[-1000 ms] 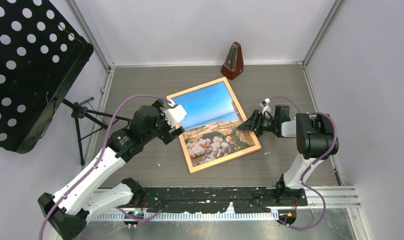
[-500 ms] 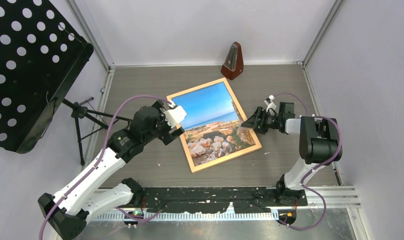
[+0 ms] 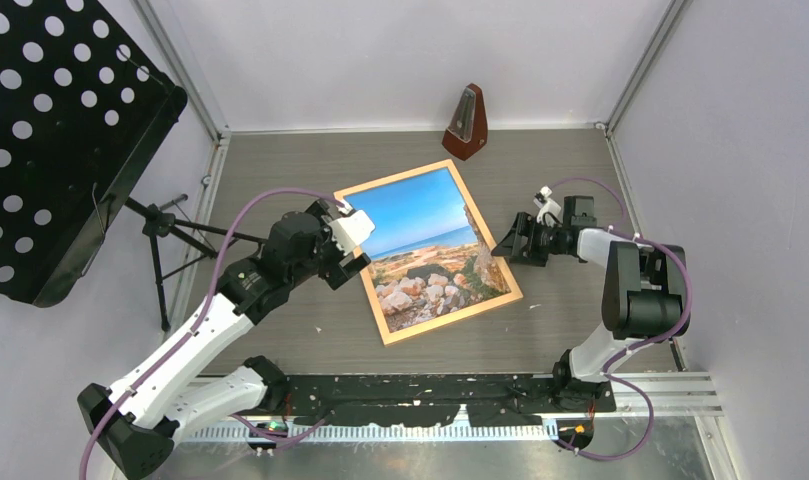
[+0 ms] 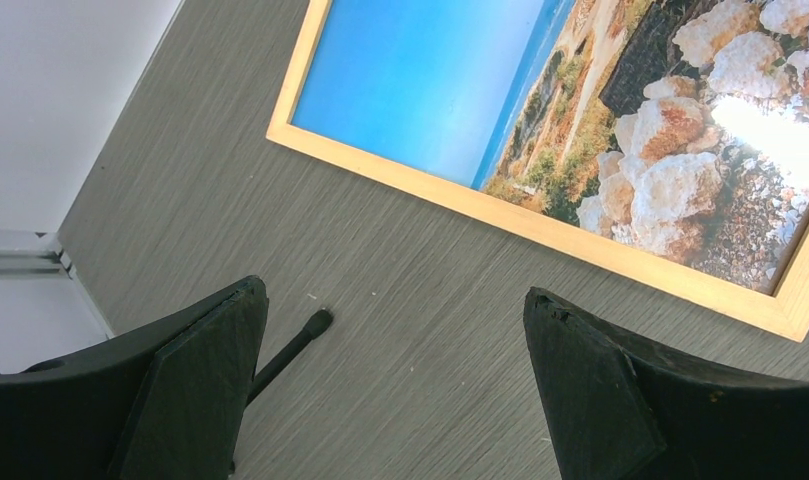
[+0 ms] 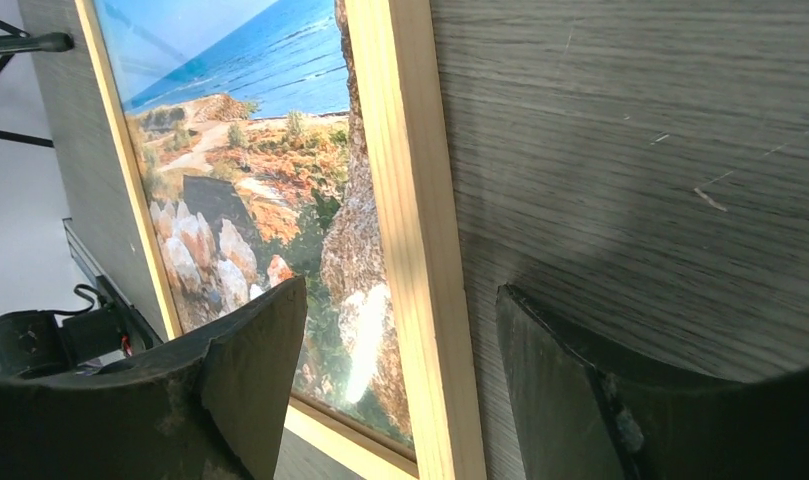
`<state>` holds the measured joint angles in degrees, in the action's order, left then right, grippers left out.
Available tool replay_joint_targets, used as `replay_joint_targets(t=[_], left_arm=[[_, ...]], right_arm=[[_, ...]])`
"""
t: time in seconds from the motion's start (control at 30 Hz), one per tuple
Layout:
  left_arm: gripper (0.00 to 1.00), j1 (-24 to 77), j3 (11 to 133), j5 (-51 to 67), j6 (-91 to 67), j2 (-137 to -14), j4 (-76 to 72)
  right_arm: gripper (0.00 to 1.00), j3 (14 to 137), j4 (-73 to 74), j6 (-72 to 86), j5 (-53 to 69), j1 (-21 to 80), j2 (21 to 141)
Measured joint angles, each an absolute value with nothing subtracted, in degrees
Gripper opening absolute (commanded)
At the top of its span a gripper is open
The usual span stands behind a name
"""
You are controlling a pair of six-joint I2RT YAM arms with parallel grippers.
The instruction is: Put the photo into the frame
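- Claw on left arm [image 4: 392, 300]: jaws wide apart, empty, hanging over bare table [image 4: 400, 260] just beside the frame [image 3: 454, 319].
- Claw on right arm [image 5: 400, 290]: jaws apart, gripping nothing, one finger either side of the frame's right moulding.
- Frame: flat on table between both arms, turned askew.
- Photo [image 3: 430, 250]: lying within the frame, picture side up.
- Metronome [image 3: 467, 122]: upright by the back wall, well apart.

I'm working in a lab test booth: plain white walls [image 3: 400, 60] box in a grey tabletop [image 3: 280, 165], and a bolted metal rail [image 3: 670, 398] runs along the bottom edge.
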<state>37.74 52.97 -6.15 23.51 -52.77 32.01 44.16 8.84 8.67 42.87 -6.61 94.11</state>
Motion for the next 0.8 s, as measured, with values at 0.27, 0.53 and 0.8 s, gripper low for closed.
replay_joint_targets(t=[0.27,0.53,0.8], left_arm=[[1.0,37.7,52.2,-6.3,22.9,-52.8,31.5],[1.0,34.6,49.5,-7.4,22.4,-54.2,30.4],[1.0,28.9,48.5,-7.5,19.9,-57.4,30.2]], right_arm=[[0.77,47.2,15.0,5.0,40.4,-4.3,94.3],[0.76,51.4,23.2,-1.4,40.2,-1.0,96.6],[0.76,52.6,27.1,-5.1,41.8,0.9,97.3]])
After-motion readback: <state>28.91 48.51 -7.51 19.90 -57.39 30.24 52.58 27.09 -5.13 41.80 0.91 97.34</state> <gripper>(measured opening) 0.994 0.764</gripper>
